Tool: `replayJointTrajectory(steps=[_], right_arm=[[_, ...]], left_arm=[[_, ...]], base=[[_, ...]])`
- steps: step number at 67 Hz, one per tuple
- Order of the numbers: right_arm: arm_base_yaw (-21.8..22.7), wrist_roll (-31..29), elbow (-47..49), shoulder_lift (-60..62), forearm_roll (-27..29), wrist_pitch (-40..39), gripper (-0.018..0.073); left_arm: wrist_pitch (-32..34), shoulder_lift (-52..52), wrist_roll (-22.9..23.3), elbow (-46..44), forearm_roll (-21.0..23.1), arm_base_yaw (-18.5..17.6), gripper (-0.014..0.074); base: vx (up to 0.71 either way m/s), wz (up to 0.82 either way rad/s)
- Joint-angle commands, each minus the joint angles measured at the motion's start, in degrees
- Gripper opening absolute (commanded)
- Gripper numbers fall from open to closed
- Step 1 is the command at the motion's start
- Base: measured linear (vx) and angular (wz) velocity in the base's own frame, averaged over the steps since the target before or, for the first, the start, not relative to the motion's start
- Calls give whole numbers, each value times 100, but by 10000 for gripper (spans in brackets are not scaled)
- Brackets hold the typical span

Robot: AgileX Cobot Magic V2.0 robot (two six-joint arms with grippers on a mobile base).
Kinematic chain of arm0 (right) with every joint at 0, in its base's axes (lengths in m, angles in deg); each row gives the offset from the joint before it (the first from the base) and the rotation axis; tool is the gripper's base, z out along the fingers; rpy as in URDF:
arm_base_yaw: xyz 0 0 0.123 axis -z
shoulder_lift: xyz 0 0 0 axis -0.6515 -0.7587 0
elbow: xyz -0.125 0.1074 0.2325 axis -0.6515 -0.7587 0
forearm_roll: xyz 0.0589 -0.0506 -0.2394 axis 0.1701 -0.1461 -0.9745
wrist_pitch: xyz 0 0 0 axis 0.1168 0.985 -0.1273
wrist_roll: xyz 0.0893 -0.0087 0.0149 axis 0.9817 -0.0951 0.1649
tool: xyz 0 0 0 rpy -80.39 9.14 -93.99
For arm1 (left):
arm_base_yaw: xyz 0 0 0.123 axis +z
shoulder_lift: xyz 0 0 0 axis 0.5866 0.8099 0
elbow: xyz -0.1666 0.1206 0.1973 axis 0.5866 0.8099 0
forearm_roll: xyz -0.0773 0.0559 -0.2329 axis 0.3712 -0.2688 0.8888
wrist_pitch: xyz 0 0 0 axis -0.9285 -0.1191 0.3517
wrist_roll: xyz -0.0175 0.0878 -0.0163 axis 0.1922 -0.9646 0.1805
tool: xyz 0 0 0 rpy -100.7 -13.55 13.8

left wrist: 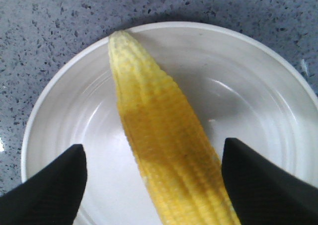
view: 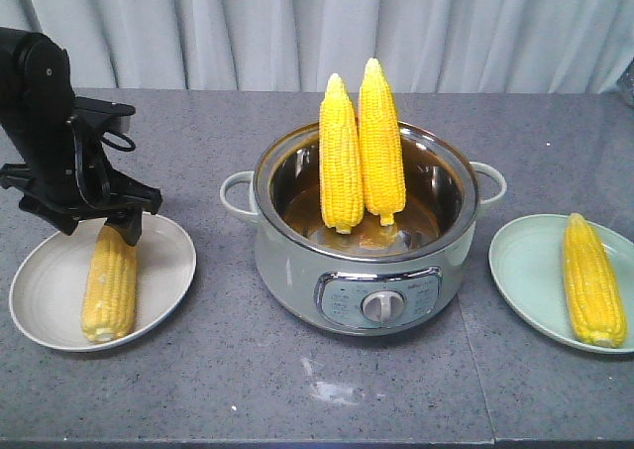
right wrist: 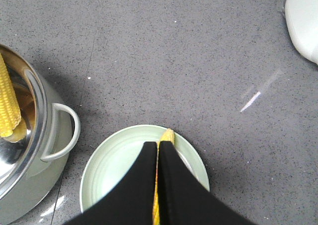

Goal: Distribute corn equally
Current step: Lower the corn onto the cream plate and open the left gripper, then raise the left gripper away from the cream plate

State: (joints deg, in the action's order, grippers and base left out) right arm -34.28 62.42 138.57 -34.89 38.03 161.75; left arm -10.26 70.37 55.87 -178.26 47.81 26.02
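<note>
Surface: grey speckled countertop (view: pixel 297 399); pale pleated curtain (view: pixel 297 23) across the top of the front view
Pot: steel electric pot (view: pixel 287 280) with a front dial, at the centre of the front view
Corn in pot: first pot cob (view: pixel 340 157) and second pot cob (view: pixel 381 142) stood upright side by side, seemingly touching, with their tips well above the rim
White plate: white plate (view: pixel 40 300) at the lower left of the front view, well apart from the pot
Corn on white plate: white-plate cob (view: pixel 109 285) lay flat, one end under the black arm
Left gripper: left gripper (left wrist: pixel 151 148) was spread, one black finger on either side of the white-plate cob; contact with the cob could not be determined
Green plate: green plate (view: pixel 525 271) at the right of the front view, just beside the pot handle
Corn on green plate: green-plate cob (view: pixel 592 280) lay flat, tip toward the curtain
Right gripper: right gripper (right wrist: pixel 158 150) was above the green plate, its fingers pressed together with the cob's tip showing beyond them; it held nothing
</note>
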Motion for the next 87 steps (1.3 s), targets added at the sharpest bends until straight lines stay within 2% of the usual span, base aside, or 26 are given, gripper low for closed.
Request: replayJointTrajectory(steps=[1, 20, 37, 77, 84, 87], right_arm=[[23, -3, 135, 158, 10, -17, -9], [23, -3, 135, 158, 8, -24, -9], [23, -3, 135, 158, 4, -17, -9], [23, 75, 135, 135, 58, -37, -9], [23, 127, 135, 68, 352, -475, -5], [21, 107, 135, 27, 663, -637, -2]], left_arm=[[-43, -406, 64, -360, -21, 14, 554], [-43, -912, 66, -1675, 231, 14, 552], [-5, -1444, 66, -2596, 231, 14, 552], [75, -1708, 66, -2658, 197, 14, 552], [75, -1708, 66, -2658, 197, 14, 552], [75, -1708, 66, -2658, 197, 14, 552]], base=[[0, 0], [0, 0], [0, 0], [0, 0], [0, 0], [0, 0]])
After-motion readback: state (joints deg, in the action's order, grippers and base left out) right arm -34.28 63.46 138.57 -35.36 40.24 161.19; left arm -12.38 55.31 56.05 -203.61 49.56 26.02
